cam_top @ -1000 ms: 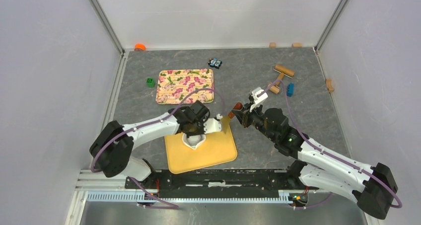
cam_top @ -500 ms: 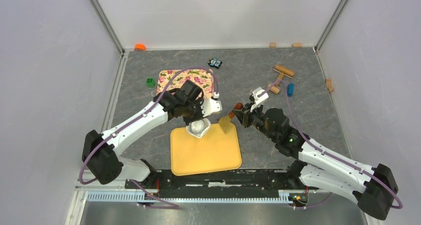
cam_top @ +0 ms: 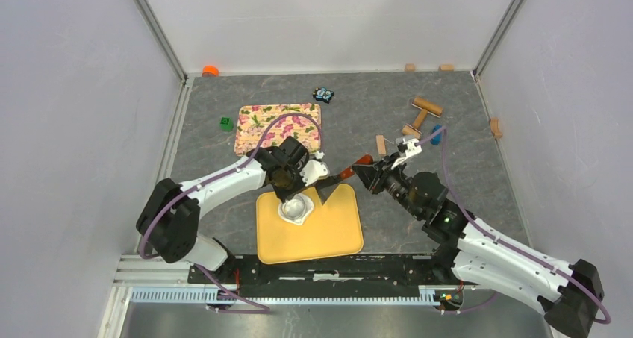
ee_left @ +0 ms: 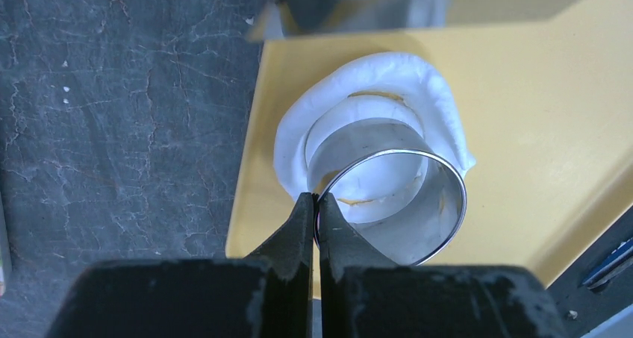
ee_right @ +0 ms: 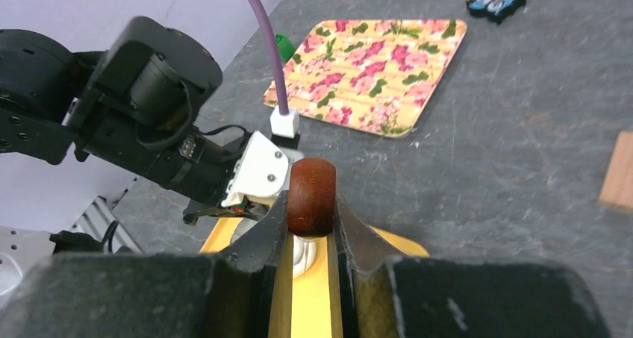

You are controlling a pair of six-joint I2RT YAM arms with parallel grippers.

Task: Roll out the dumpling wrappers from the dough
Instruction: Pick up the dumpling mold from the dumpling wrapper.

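Here, the grey tabletop [cam_top: 463, 114] carries the yellow board [cam_top: 328, 230] at its near edge, between my two bases, so that both of my arms reach it easily. My left gripper [ee_left: 316, 204] has its jaws pressed together on the thin wall of the shiny metal ring [ee_left: 407, 222], pinching it at the rim. I hold the ring tilted over the dough, I think because it serves as a cutter for a round wrapper; whether it really touches the dough I cannot tell. The dough [ee_left: 440, 107] lies flat near the far edge of the board, a little left of centre. It shows a round groove with a thicker lip around it. My right gripper [ee_right: 311, 200] pinches the brown wooden handle [ee_right: 311, 180] of a scraper, the jaws only a little apart because the knob fills them. The shiny blade [ee_left: 351, 6] stands at the far edge of the board, just beside the dough, probably to trim or lift it.
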